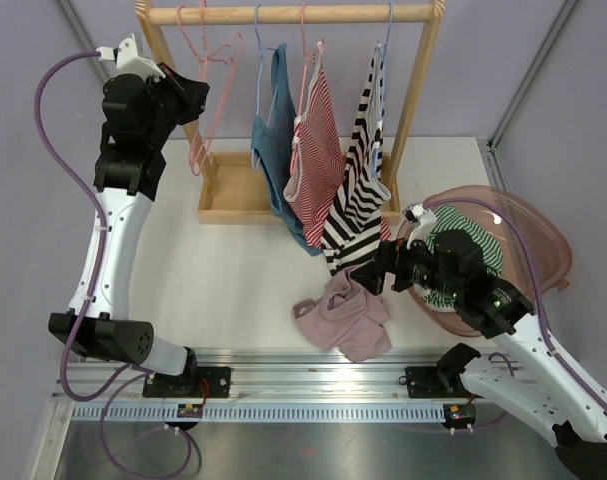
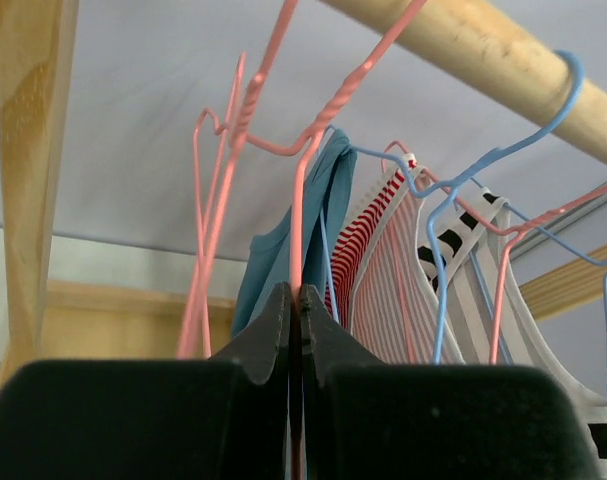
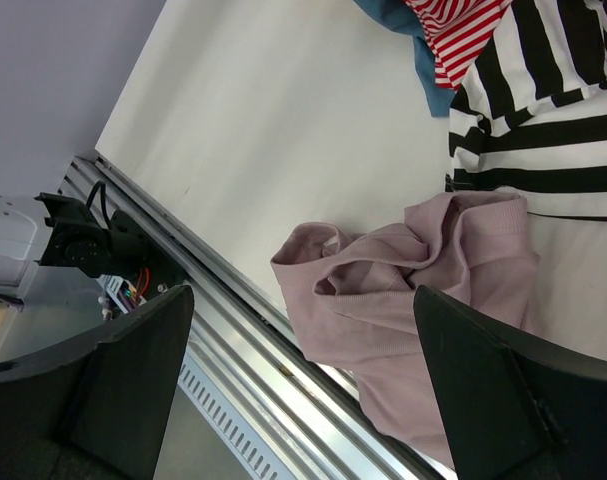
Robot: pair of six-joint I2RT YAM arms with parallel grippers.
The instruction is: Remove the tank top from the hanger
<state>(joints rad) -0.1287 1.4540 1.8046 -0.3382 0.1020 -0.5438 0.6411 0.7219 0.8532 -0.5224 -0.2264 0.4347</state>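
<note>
A mauve tank top lies crumpled on the table near the front edge; it also shows in the right wrist view. My right gripper is open and empty well above it, with the jaws wide apart but not yet around the cloth. My left gripper is raised at the rack's left end. It is shut on the wire of an empty pink hanger that hangs from the wooden rail. A second empty pink hanger hangs beside it.
A blue top, a red-striped top and a black-and-white striped top hang on the wooden rack. A pink basket with a green-striped garment stands at the right. A metal rail runs along the front edge.
</note>
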